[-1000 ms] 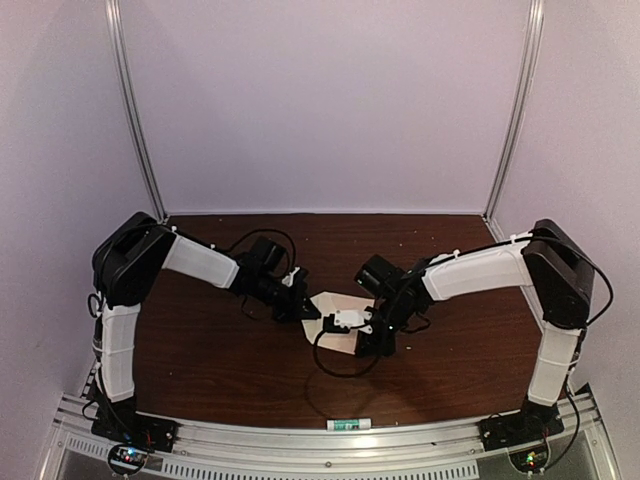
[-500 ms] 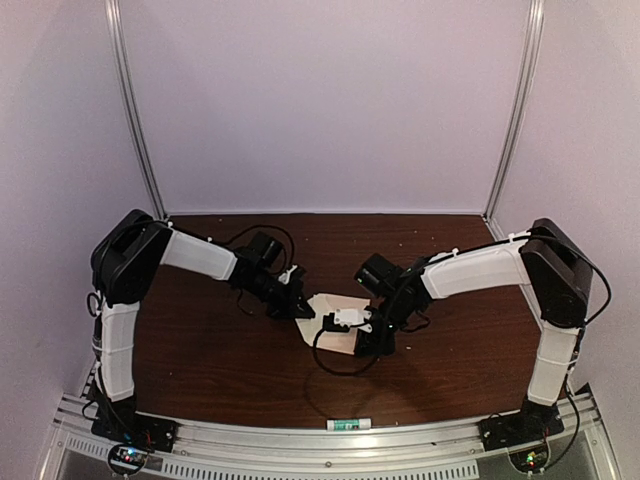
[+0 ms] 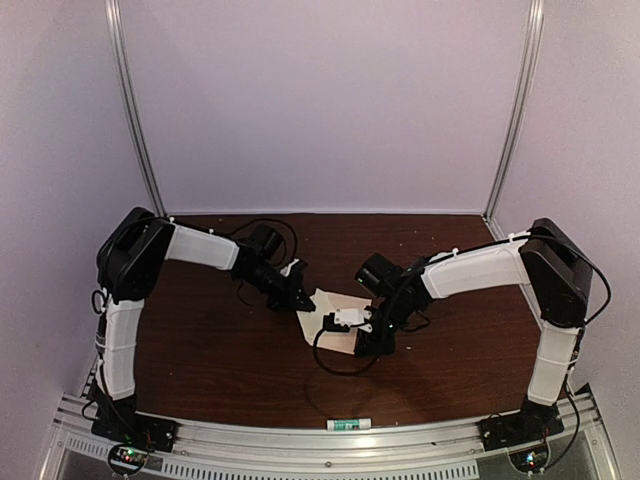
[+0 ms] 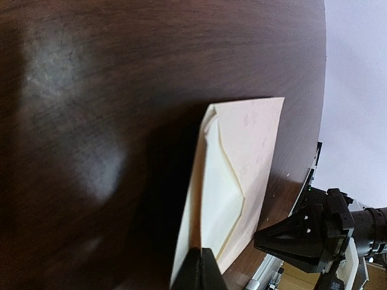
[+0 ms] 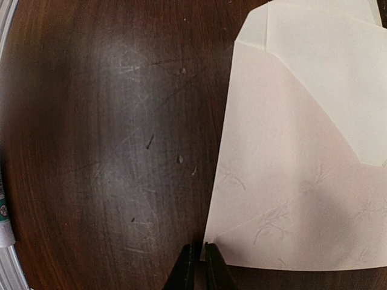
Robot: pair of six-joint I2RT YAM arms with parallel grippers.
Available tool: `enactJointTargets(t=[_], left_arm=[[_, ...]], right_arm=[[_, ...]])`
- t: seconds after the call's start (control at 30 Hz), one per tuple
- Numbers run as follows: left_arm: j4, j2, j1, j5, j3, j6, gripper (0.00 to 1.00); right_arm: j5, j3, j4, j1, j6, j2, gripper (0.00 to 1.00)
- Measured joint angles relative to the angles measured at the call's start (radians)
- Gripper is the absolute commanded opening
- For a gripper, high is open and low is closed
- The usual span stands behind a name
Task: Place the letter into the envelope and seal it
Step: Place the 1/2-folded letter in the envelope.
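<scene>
The envelope point(image 4: 242, 157) is pinched by the closed left gripper point(image 4: 199, 261). The right gripper point(image 5: 196, 266) is held nearly closed at its corner; a grip cannot be confirmed.

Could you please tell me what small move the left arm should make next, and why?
Probably lower the left gripper to lay the cream-tan paper envelope flat: shut on its edge, it holds that side off the dark wooden table; the triangular flap looks folded over, and the right gripper sits shut at a corner.

Left gripper point(image 4: 199, 261), right gripper point(image 5: 198, 251) face inward (pinched).
</scene>
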Motion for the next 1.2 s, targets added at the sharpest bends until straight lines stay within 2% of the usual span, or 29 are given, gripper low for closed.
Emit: enactJointTargets(t=[0.5,0.63,0.7,0.83,0.9,1.0,1.2], left_arm=[[0.003,0.063,-0.017,0.048,0.048,0.000,0.00],[-0.001,0.070,-0.017,0.050,0.063,0.002,0.00],[-0.004,0.070,-0.018,0.047,0.068,0.003,0.00],[0.002,0.063,-0.020,0.021,0.057,-0.002,0.00],[0.028,0.031,-0.023,-0.005,0.007,-0.026,0.00],[0.119,-0.061,-0.036,-0.040,-0.126,-0.104,0.00],[0.337,-0.183,-0.061,-0.088,-0.340,-0.270,0.00]], right_arm=[[-0.005,0.000,-0.002,-0.003,-0.002,0.001,0.09],[-0.013,0.008,-0.019,-0.010,-0.004,0.001,0.13],[-0.021,0.008,-0.043,-0.027,-0.002,-0.004,0.19],[-0.031,0.004,-0.089,-0.134,0.032,-0.027,0.25],[-0.031,0.003,-0.085,-0.199,0.067,-0.045,0.26],[-0.031,0.013,-0.082,-0.270,0.112,-0.048,0.34],[-0.092,0.087,-0.098,-0.279,0.172,0.029,0.38]])
